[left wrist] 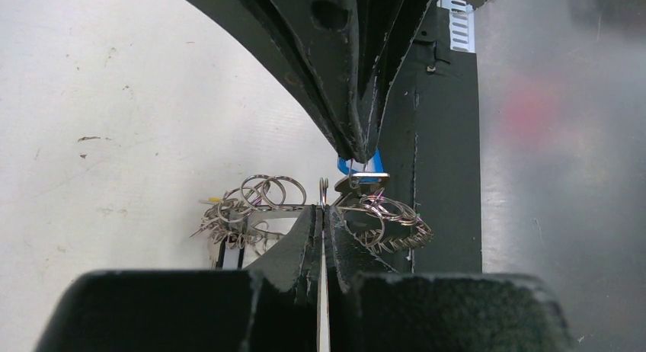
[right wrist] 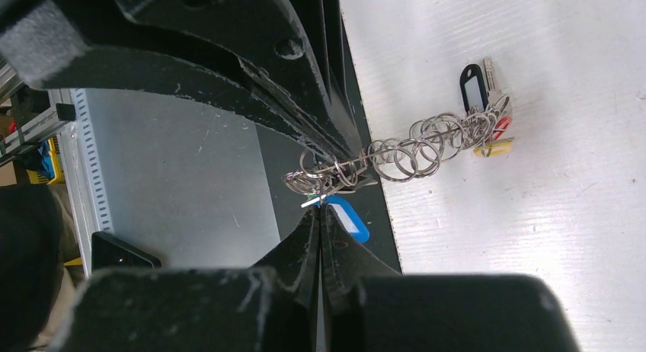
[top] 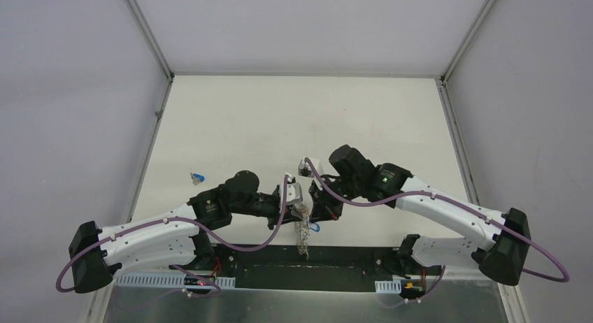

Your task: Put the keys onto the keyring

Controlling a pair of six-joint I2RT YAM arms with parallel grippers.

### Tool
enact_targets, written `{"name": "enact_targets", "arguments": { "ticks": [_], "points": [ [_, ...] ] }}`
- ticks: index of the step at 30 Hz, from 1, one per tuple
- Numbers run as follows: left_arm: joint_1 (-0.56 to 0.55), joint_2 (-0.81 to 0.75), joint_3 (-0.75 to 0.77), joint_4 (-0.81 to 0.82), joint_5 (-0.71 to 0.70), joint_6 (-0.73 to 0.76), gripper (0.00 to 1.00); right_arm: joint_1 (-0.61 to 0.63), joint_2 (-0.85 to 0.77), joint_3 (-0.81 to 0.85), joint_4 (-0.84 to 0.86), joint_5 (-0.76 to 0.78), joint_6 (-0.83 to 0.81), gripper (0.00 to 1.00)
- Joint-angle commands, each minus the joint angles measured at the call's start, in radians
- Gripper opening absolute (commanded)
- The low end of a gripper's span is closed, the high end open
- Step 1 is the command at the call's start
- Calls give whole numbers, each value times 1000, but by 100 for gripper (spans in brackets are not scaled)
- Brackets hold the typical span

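At near table [top: 280, 113] centre, keyring [right wrist: 415, 150] pinched in closed left gripper [left wrist: 323, 212], blue key [right wrist: 348, 219] in closed right gripper [right wrist: 320, 215].
Looks light, stiff, slippery; best gripped on rim.

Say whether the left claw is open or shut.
Shut: the left claw pinches the keyring edge-on, with no gap between its tips.

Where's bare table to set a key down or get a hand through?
Free: far half of the table, from the back wall to the left arm and right arm. Left side open except a loose blue-tagged key. Crowded: near-centre edge, where left fingers on the keyring meet right fingers holding a second blue-tagged key.
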Motion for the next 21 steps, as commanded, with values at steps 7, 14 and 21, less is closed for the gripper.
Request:
{"name": "enact_targets", "arguments": {
  "ticks": [7,14,21],
  "points": [
    [-15,-11,49,79,-7,9,0,14,-2,16,61,36,1,0],
    [-17,-13,49,79,-5,11,0,18,11,26,69,61,11,0],
    [-18,-12,46,77,-7,11,0,20,8,31,65,93,20,0]
  ]
}}
